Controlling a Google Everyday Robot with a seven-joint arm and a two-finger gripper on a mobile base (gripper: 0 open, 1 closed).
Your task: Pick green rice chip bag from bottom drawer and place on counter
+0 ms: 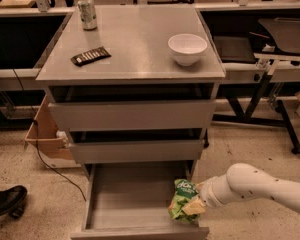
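The green rice chip bag (180, 202) is held in the air above the front right corner of the open bottom drawer (130, 199), overlapping the drawer's right wall. My gripper (194, 205) reaches in from the right on a white arm and is shut on the bag's right side; most of it is in plain view. The counter (135, 44) is the grey cabinet top above.
On the counter stand a white bowl (187, 48) at the right, a drink can (87, 12) at the back left and a dark striped wrapper (90, 56). Two upper drawers (132, 115) are slightly open. A cardboard box (42, 134) and a black shoe (5, 201) lie left.
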